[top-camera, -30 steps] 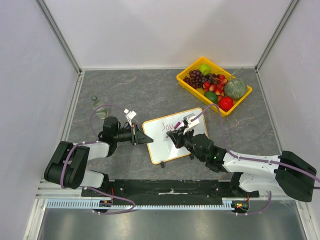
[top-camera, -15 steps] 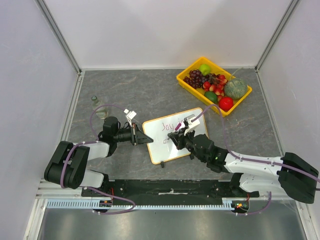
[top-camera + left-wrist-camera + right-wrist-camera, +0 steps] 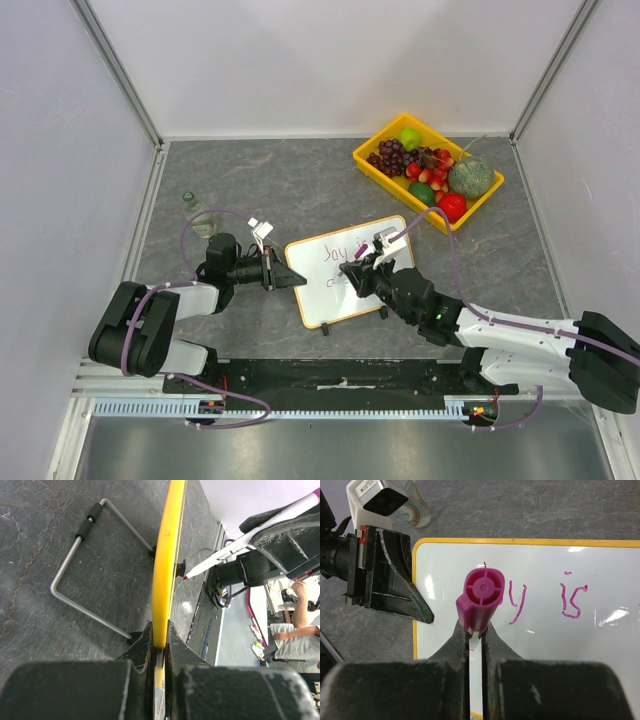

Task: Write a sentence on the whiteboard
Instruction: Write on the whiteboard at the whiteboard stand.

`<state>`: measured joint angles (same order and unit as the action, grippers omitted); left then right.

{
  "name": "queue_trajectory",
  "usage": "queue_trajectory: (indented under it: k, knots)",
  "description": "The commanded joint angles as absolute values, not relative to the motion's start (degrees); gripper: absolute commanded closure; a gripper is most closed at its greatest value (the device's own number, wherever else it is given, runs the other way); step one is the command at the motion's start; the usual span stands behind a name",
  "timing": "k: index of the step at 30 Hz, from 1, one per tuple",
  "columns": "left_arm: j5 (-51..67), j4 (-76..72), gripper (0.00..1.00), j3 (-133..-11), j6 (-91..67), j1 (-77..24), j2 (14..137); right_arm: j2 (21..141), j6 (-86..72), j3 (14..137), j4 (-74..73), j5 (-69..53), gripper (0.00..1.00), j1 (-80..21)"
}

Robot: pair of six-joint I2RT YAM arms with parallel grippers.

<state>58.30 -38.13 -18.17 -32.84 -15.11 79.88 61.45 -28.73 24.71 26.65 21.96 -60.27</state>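
Near the desk's near edge, left gripper (image 3: 291,277) pinches the whiteboard (image 3: 328,298); right gripper (image 3: 358,271) pinches a magenta marker (image 3: 482,597). The sentence (image 3: 572,600) reads "Joy is"; line 2 likely comes next.

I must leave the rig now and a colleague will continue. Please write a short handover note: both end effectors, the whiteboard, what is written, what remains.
Left end effector: shut on the whiteboard, clamping the edge nearest that arm.
Right end effector: shut on the marker, tip down at the board.
Whiteboard: mid-table, between the two arms.
Done: the sentence reads "Joy is" on the first line.
Left: the rest of the sentence. The marker sits below "Joy", where only a small mark shows.
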Motion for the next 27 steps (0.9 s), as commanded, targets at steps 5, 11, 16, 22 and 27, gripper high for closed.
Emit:
queue_trajectory:
  k: [5, 11, 16, 22, 27]
  knots:
    - [55.0, -36.8, 0.98, -18.9, -31.6, -15.1, 80.9, 59.9, -28.4, 27.6, 26.4, 25.7, 1.0, -60.5]
    - [55.0, -36.8, 0.98, -18.9, -31.6, -14.9, 80.9, 61.3, -28.5, 28.1, 25.4, 27.8, 1.0, -60.5]
    - [55.1, -36.9, 0.98, -18.7, -31.7, -15.0, 80.8, 62.5, -28.7, 27.9, 26.0, 28.2, 1.0, -60.5]
    - [55.2, -37.3, 0.98, -18.6, -31.9, -15.0, 80.9, 62.9, -28.8, 27.7, 26.6, 27.5, 1.0, -60.5]
    - [55.2, -37.2, 0.98, -18.6, -31.8, -15.1, 80.9, 63.2, -28.8, 27.2, 26.9, 26.4, 1.0, -60.5]
